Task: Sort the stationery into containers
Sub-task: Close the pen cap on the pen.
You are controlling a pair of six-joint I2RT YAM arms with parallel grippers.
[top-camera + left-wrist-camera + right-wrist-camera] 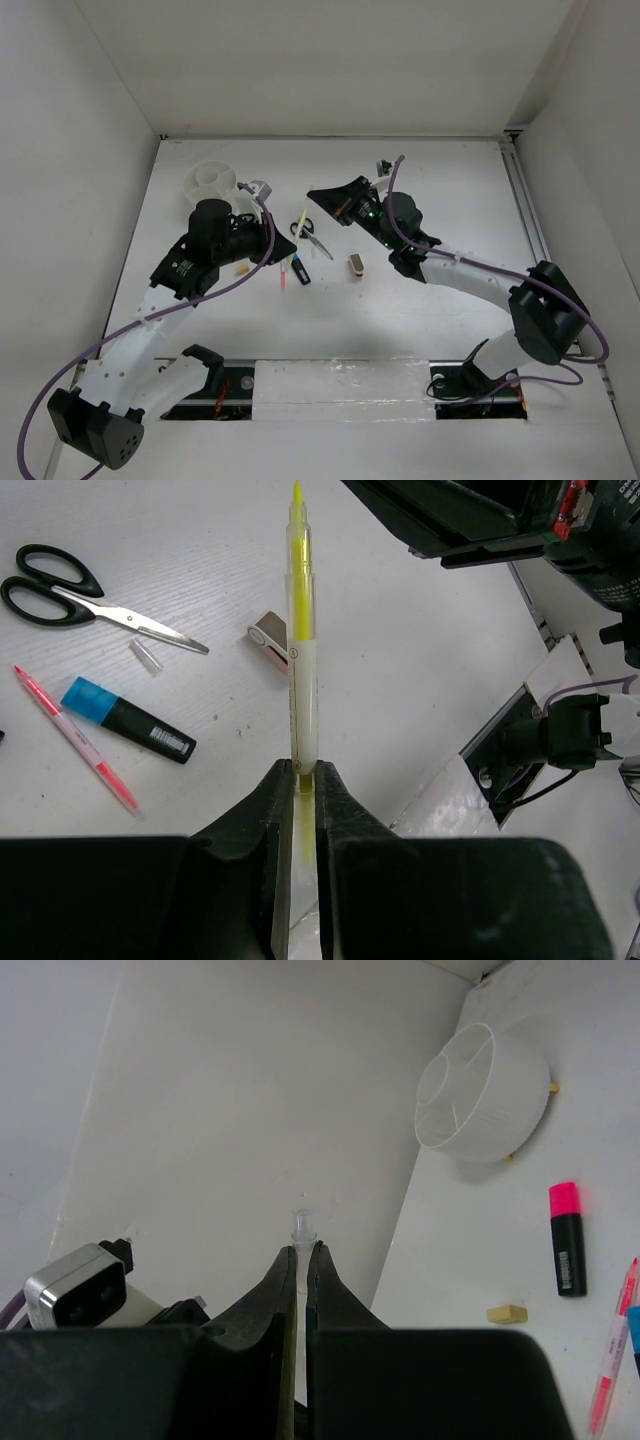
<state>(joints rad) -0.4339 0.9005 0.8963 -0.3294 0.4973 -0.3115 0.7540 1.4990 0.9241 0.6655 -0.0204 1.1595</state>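
My left gripper (305, 770) is shut on a thin yellow highlighter pen (300, 630), which points away from it above the table. In the top view the left gripper (272, 238) is left of the black-handled scissors (312, 237). My right gripper (302, 1248) is shut on a small clear cap (302, 1225) and is raised near the table's middle (312, 193). On the table lie the scissors (70, 590), a blue-and-black highlighter (130, 718), a pink marker pen and a tan-grey block (270, 640). The white divided tub (483, 1095) stands at the back left (213, 182).
A pink-and-black highlighter (567, 1240) and a beige eraser (506, 1313) lie near the tub. A second clear cap (146, 655) lies beside the scissors' blades. White walls close the table's back and sides.
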